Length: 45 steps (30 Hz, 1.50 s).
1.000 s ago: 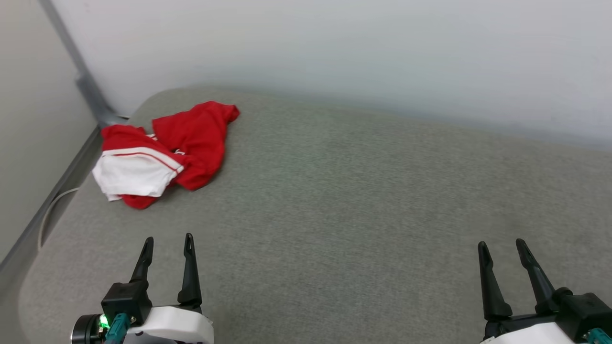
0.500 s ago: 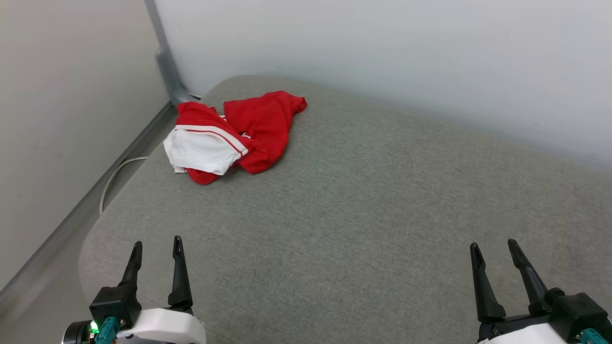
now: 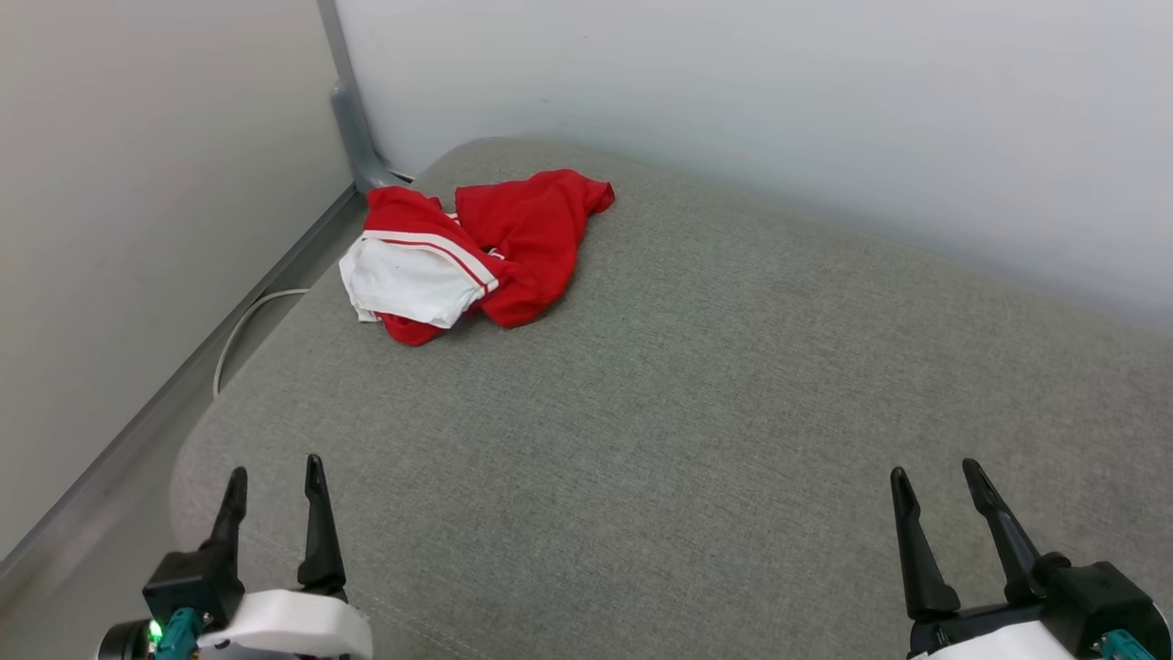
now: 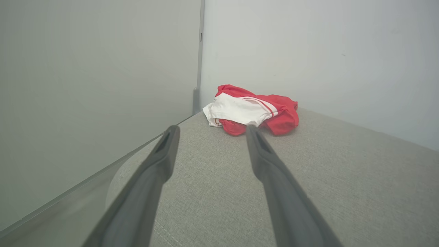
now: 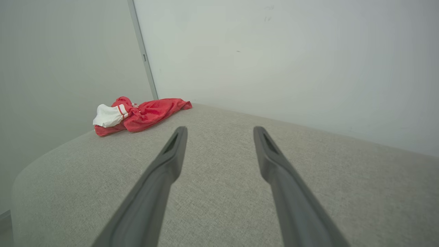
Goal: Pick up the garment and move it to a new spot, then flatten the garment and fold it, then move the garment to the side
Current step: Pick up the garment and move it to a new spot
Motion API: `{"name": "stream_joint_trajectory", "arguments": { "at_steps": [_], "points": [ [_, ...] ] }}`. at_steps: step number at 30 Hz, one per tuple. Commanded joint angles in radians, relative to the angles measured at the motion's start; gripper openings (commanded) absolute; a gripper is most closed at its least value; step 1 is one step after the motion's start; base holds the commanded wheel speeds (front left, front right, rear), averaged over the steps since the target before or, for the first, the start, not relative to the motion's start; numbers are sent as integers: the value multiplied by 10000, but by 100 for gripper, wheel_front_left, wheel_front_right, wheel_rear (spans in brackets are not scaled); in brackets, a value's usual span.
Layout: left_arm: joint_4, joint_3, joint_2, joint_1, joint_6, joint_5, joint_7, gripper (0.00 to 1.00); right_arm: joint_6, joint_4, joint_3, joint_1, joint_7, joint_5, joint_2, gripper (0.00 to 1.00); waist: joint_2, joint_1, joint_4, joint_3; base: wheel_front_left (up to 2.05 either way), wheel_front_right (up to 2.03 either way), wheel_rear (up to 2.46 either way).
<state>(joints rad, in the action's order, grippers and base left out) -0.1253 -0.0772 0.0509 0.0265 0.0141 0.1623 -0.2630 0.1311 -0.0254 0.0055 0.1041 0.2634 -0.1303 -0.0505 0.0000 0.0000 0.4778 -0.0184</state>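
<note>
lying crumpled, the garment (image 3: 476,252) looks soft and light; its raised white sleeve (image 3: 412,284) is best pinched. both grippers, left gripper (image 3: 275,477) and right gripper (image 3: 937,474), are seen spread wide and empty.

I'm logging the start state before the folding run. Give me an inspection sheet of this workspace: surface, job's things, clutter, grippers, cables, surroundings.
Surface: grey fabric cushion, smooth, rounded corners.
Job's things: garment, red with a white sleeve on top, crumpled at the far left corner, not yet picked up.
Clutter: nothing seen.
Grippers: left gripper and right gripper both open, empty, at the near edge, well apart from the garment.
Cables: white cable looping beside the cushion's left edge.
Surroundings: pale walls meeting at a grey corner strip.
</note>
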Motion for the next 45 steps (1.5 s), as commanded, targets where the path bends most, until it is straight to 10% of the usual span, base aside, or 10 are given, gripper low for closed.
{"name": "stream_joint_trajectory", "arguments": {
  "at_steps": [1, 15, 26, 45],
  "points": [
    [40, -66, -11, -230, -49, -87, -29, 100, -7, 39, 26, -13, 21, 103, 6, 100, 0, 0, -104, -64, 0, 0, 0],
    [-438, -1369, 993, -4123, -1063, 14, -28, 100, -7, 949, -130, -961, 21, 1259, 6, 100, 0, 0, -1308, -2041, 0, 0, 0],
    [-2683, -1028, 2961, -7694, -1422, 1082, 215, 100, -7, 1907, -217, -1848, 21, 2072, 4, 100, 0, 0, -2153, -3690, 0, 0, 0],
    [-5178, 3538, 5438, -9998, -1433, 4746, 6780, 100, -7, 2417, -232, -2342, 21, 2465, -96, 100, 0, 0, -2691, -4995, 0, 0, 0]
  ]
}}
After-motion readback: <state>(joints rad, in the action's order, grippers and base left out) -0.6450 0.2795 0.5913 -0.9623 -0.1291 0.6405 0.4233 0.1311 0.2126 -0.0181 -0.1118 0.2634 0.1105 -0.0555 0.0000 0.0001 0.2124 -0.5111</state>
